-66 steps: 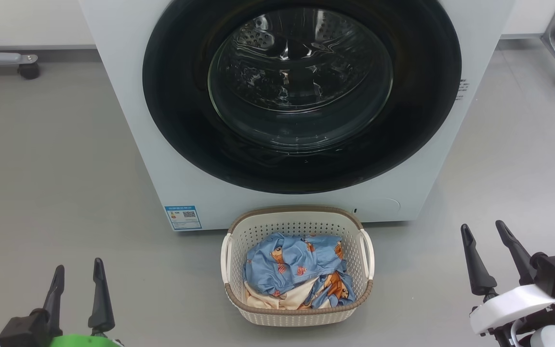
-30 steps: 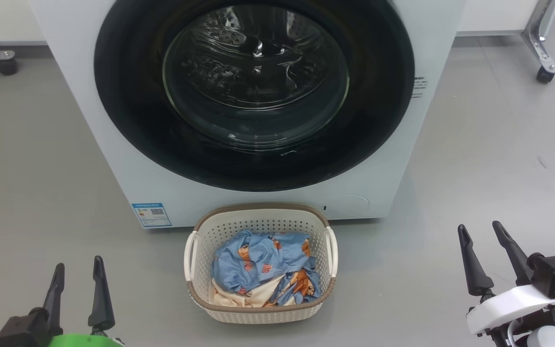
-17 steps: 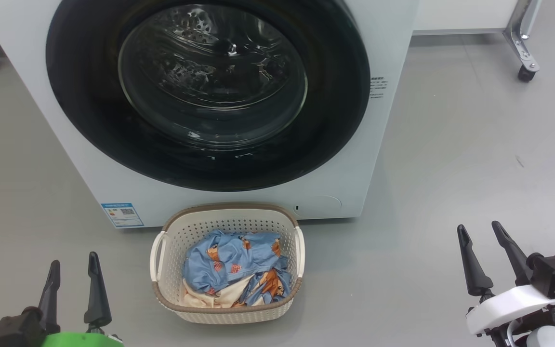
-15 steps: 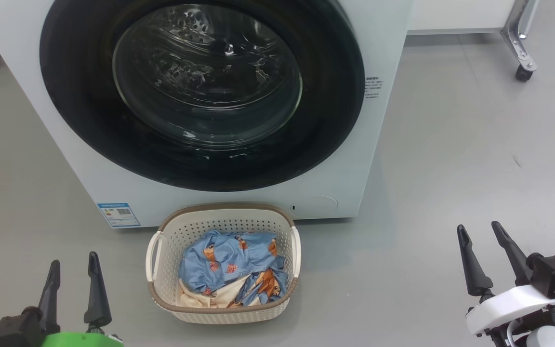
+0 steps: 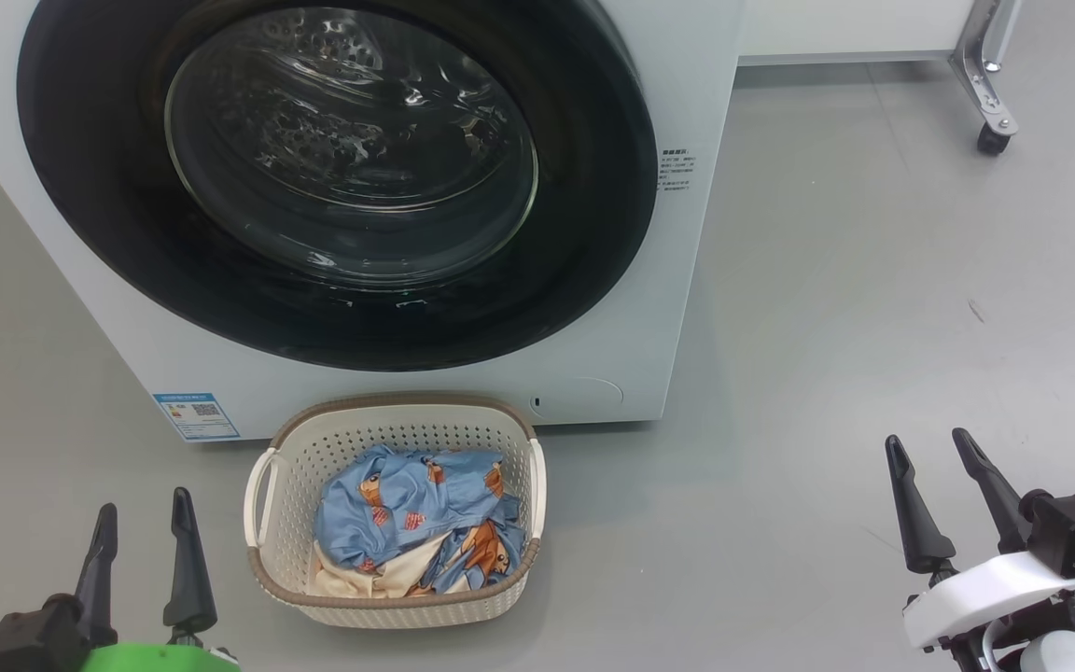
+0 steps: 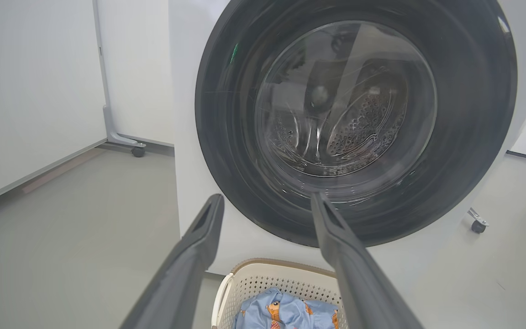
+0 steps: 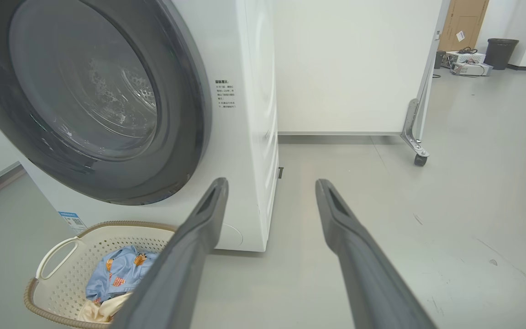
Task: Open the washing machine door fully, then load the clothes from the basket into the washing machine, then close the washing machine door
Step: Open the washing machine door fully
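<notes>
The washing machine (image 5: 677, 308) (image 7: 254, 137) is a white box filling the upper left of the head view. Its round black door (image 5: 342, 177) (image 6: 354, 119) (image 7: 89, 100) sits flush against the front, shut. On the floor just before it stands the cream basket (image 5: 393, 602) (image 6: 263, 278) (image 7: 57, 292), holding blue printed and cream clothes (image 5: 407, 518) (image 6: 286, 313) (image 7: 114, 276). My left gripper (image 5: 141, 509) (image 6: 267, 203) hangs open left of the basket, holding nothing. Far right of the basket, my right gripper (image 5: 929, 448) (image 7: 272, 187) is open and holds nothing.
Grey floor (image 5: 873, 327) spreads to the right of the machine. A metal frame leg on a caster (image 5: 990, 112) (image 7: 418, 151) stands at the back right under a white panel. Another caster leg (image 6: 130, 146) stands left of the machine.
The head camera has swung to the right, so machine and basket sit further left in the picture. Both grippers keep their places and stay open.
</notes>
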You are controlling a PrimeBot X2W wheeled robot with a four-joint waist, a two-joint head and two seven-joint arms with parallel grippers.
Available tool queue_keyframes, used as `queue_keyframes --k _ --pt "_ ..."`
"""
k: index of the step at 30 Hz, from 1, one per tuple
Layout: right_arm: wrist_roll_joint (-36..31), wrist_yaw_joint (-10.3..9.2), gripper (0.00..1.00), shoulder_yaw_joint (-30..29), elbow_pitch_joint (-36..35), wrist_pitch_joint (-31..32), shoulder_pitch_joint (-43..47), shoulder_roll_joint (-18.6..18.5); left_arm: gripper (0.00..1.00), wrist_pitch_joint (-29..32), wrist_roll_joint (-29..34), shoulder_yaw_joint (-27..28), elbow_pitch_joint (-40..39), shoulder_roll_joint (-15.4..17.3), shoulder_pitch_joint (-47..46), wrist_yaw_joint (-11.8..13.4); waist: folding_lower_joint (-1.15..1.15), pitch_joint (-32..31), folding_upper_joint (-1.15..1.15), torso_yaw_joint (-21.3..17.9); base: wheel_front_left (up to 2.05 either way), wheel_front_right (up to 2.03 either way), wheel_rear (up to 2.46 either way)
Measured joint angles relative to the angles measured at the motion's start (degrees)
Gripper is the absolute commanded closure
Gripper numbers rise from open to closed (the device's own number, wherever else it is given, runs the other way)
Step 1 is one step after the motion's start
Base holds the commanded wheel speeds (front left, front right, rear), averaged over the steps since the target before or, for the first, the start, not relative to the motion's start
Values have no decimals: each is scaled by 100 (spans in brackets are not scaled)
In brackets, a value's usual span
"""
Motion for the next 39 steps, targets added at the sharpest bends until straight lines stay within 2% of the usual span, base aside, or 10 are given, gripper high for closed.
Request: queue_keyframes --k 39 --pt "0 0 0 2 -5 0 -1 -4 0 0 -2 -10 36 0 0 0 0 -10 0 35 2 2 -4"
